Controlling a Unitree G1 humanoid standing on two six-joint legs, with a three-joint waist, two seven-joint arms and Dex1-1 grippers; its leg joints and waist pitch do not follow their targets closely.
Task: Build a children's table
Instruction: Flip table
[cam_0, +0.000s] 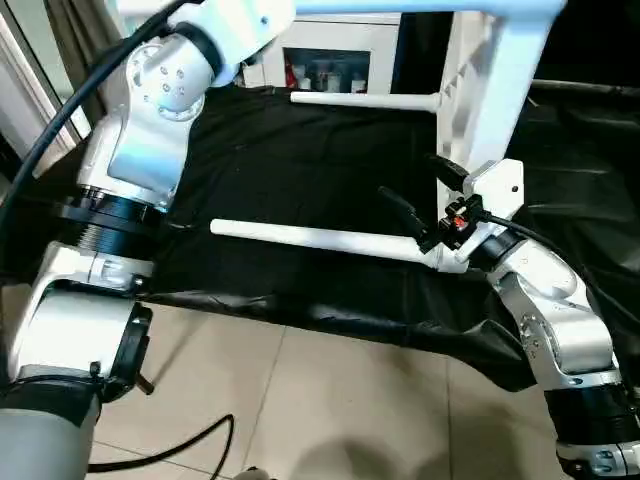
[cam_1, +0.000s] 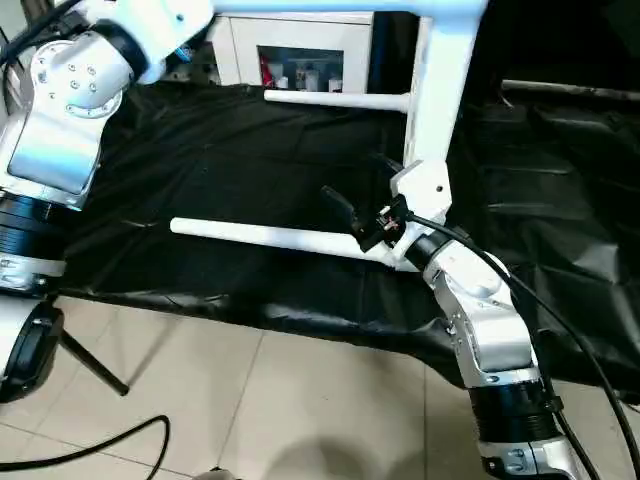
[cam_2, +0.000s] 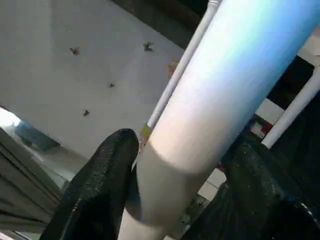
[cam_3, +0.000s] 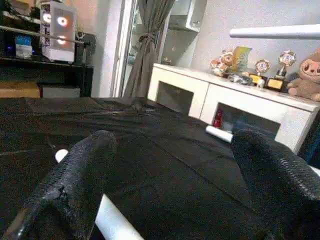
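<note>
Our right gripper (cam_0: 415, 222) hangs with its two black fingers spread wide, just over the near end of a white table leg (cam_0: 315, 239) that projects sideways from the table top. In the right wrist view the leg runs below the gap between the fingers (cam_3: 82, 175), and nothing sits between them, so this gripper is released.

Our left gripper (cam_2: 180, 190) is clenched around a thick white tube (cam_2: 215, 100), one black finger pressed on each side of it. We take it for a leg of the table frame, raised off the cloth.

Beyond the right gripper, the table top (cam_0: 495, 70) stands on edge, with a second leg (cam_0: 365, 100) projecting sideways from it above the cloth. Behind it all is a white cabinet (cam_3: 220, 95) with trophies and soft toys on top.
</note>
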